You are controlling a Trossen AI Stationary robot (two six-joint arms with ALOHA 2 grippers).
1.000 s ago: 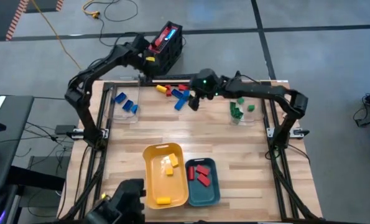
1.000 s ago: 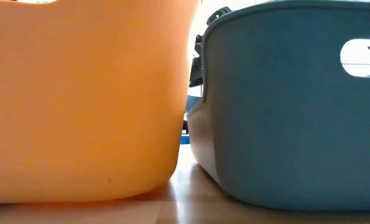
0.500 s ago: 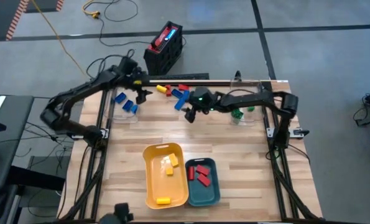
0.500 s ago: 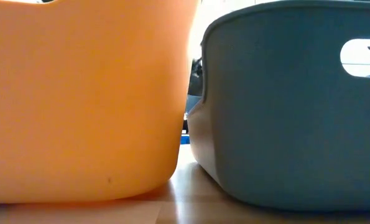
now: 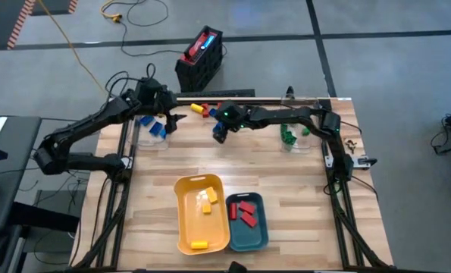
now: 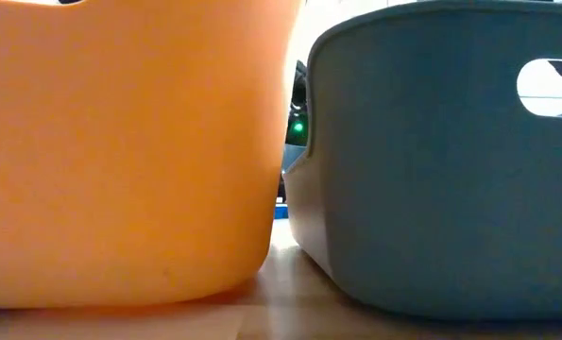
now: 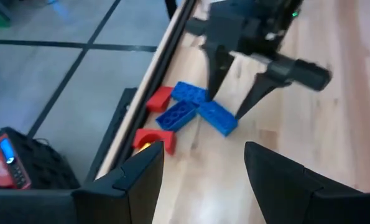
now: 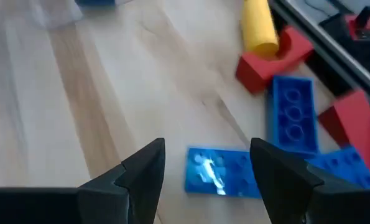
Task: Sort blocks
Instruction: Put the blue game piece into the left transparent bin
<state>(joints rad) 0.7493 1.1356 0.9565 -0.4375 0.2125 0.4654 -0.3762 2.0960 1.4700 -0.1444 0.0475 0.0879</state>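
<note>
The right gripper hovers spread over a blue block in the unsorted far-edge pile, while the yellow tray and teal tray hold only a few.

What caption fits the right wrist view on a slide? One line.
Right tool, fingers open, poised over a blue block on the wooden table, beside red blocks and a yellow one.

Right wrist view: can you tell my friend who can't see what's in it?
The right gripper, fingers open, hangs over a flat blue plastic block on the wooden table. Beyond lie more blue blocks, red blocks and a yellow one.
</note>
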